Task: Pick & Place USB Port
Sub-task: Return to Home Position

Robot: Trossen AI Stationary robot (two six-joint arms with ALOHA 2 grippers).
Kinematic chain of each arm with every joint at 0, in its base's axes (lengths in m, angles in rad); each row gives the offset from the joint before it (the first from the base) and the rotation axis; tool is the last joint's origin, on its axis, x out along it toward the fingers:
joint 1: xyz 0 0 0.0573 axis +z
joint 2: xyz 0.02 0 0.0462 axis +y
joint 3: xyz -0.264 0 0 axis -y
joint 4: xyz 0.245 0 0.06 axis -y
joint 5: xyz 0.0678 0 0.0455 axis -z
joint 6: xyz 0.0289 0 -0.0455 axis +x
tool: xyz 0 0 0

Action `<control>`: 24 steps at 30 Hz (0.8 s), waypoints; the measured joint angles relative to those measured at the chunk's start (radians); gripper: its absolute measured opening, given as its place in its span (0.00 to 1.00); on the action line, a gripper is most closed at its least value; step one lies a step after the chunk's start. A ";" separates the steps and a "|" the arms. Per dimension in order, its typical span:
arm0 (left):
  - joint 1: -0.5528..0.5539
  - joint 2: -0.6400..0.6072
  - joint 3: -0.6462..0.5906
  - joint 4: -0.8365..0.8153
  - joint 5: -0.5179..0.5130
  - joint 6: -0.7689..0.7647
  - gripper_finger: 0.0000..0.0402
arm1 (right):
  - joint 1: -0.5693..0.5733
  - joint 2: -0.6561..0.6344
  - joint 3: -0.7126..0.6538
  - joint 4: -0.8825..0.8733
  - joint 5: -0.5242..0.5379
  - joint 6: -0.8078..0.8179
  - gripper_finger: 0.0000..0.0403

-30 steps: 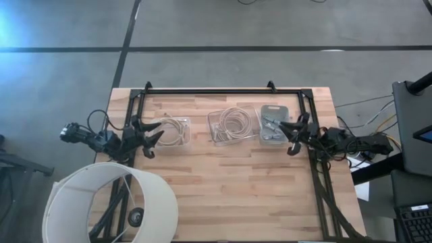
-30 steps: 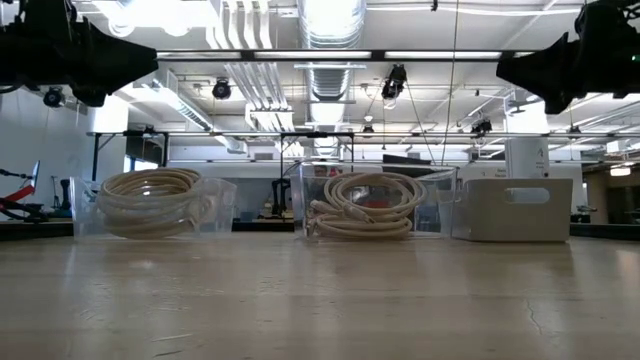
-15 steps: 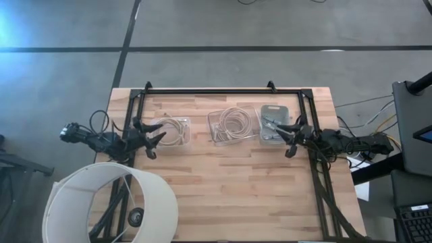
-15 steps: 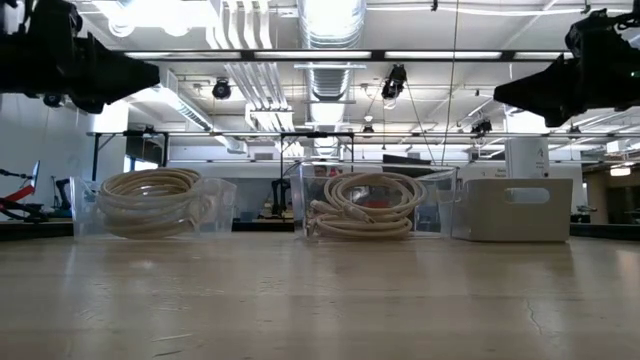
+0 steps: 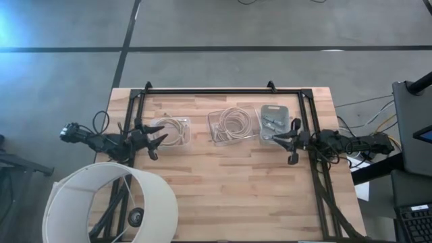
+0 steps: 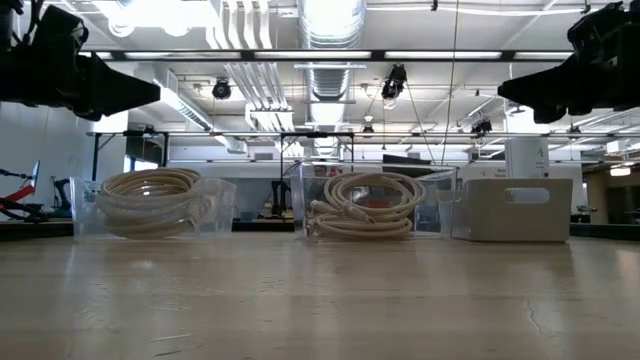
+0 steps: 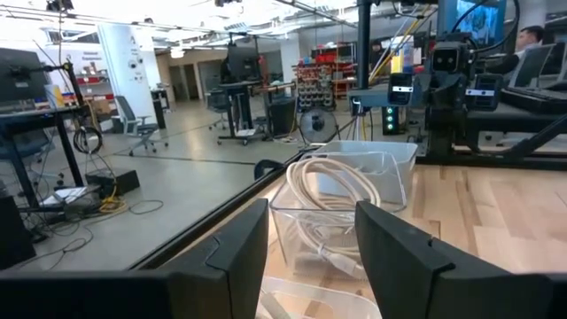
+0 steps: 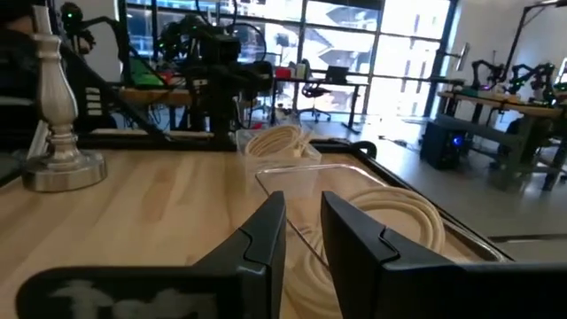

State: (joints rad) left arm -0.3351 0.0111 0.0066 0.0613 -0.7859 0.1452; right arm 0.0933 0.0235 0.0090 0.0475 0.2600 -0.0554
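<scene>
A grey bin (image 5: 273, 121) (image 6: 512, 208) with small metal USB parts (image 5: 271, 123) stands at the table's far right. Beside it are two clear bins of coiled white cable, the middle one (image 5: 233, 125) (image 6: 370, 205) (image 8: 390, 221) and the left one (image 5: 172, 131) (image 6: 150, 203) (image 8: 279, 142). All three rest by their bases on the wood. My left gripper (image 5: 156, 142) (image 6: 155, 95) (image 7: 310, 257) hovers open at the left bin's near-left side. My right gripper (image 5: 290, 140) (image 6: 505, 95) (image 8: 304, 239) hovers open at the grey bin's near-right corner. Both are high above the table.
A large white lampshade (image 5: 111, 202) covers the near left corner, and its turned stand (image 8: 53, 106) shows in the right wrist view. Black frame rails (image 5: 223, 91) run along the far edge and both sides. Bare wood (image 5: 229, 182) lies near of the bins.
Both grippers have sunk a little, staying open and well above the bins. The right gripper has also drawn slightly back from over the grey bin toward the near edge. The bins and cables have not moved.
</scene>
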 joint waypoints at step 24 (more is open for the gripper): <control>0.000 0.027 -0.001 -0.007 0.003 0.011 0.43 | 0.000 0.114 0.000 -0.008 -0.075 -0.029 0.21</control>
State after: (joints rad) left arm -0.3355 0.0380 0.0059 0.0540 -0.7834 0.1566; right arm 0.0933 0.1375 0.0090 0.0399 0.1852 -0.0848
